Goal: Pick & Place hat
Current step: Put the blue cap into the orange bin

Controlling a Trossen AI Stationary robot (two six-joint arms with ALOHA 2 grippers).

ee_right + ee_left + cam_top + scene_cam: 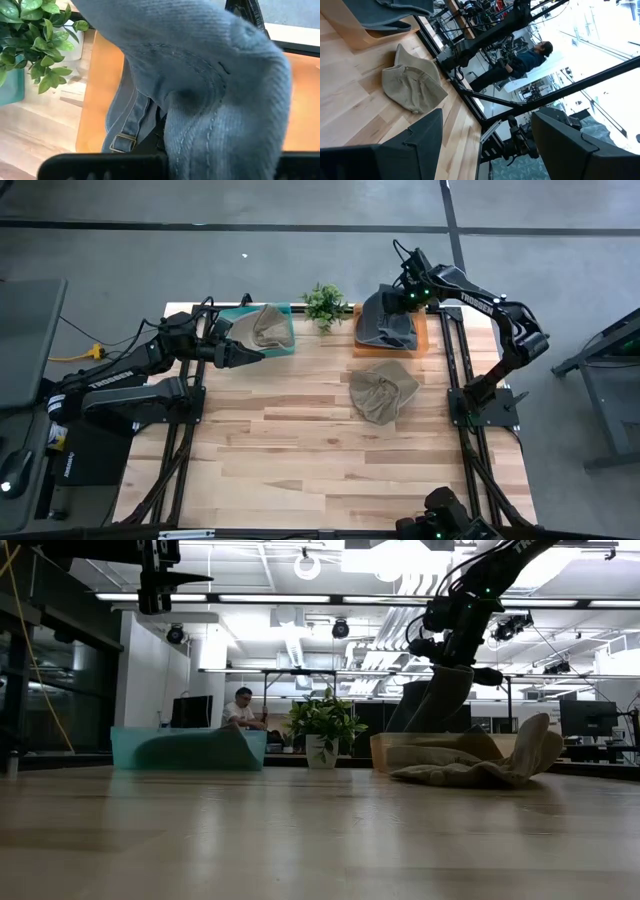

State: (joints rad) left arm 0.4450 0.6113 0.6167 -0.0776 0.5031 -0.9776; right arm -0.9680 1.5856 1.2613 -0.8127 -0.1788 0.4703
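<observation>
A blue-grey denim hat [388,326] hangs from my right gripper [404,302] over the orange bin [424,332] at the table's far right. The denim [200,65] fills the right wrist view. A tan hat [382,393] lies crumpled on the table just near of that bin, also in the left wrist view [412,87]. Another tan hat [268,327] lies in the teal bin [291,345]. My left gripper [250,346] is open and holds nothing beside the teal bin, its fingers wide apart [485,135]. My right gripper [455,652] is shut on the denim hat's upper part [450,675], coming from above. The cloth itself hides only part of the fingers in the wrist view. The hat hangs below the gripper, and its lower end [415,725] reaches down into the orange bin [385,752].
A small potted plant [325,303] stands at the far edge between the two bins. The wooden table [300,450] stretches toward its near edge. People and desks show in the room beyond [240,708].
</observation>
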